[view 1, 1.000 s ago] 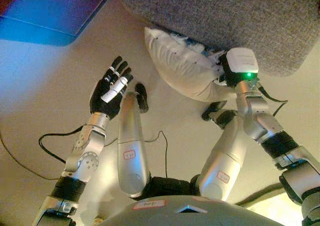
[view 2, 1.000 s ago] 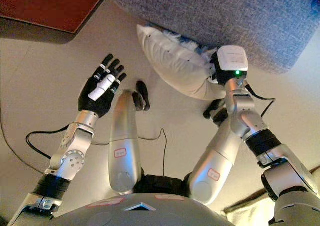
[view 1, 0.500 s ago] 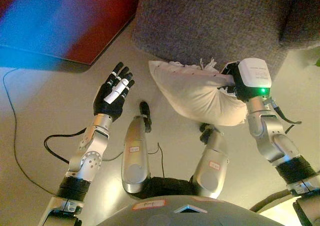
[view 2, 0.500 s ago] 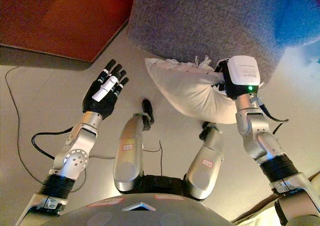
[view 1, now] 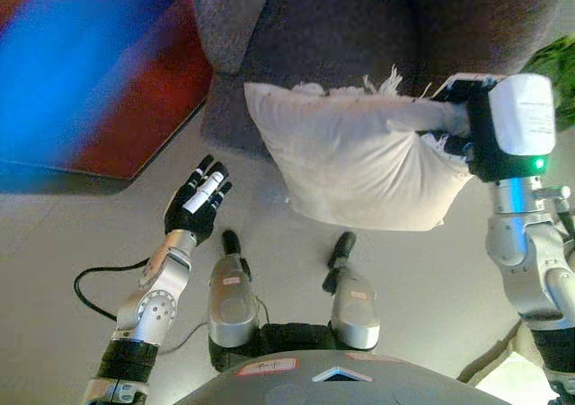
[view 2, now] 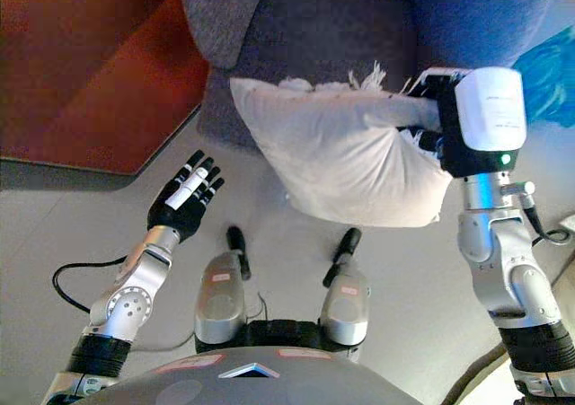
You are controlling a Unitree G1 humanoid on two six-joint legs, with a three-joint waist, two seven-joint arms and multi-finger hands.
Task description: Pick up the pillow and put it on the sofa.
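- Left eye view shows us the white pillow [view 1: 355, 167] lifted clear of the floor, hanging in front of the grey sofa [view 1: 341, 37].
- We judge it soft and light; it sags, so a bunched corner serves as a hold.
- Our right hand [view 1: 463, 122] clamps its right edge, fingers mostly buried in cloth.
- Our left hand [view 1: 196, 210] is spread open, holding nothing.
- We can see the sofa seat.
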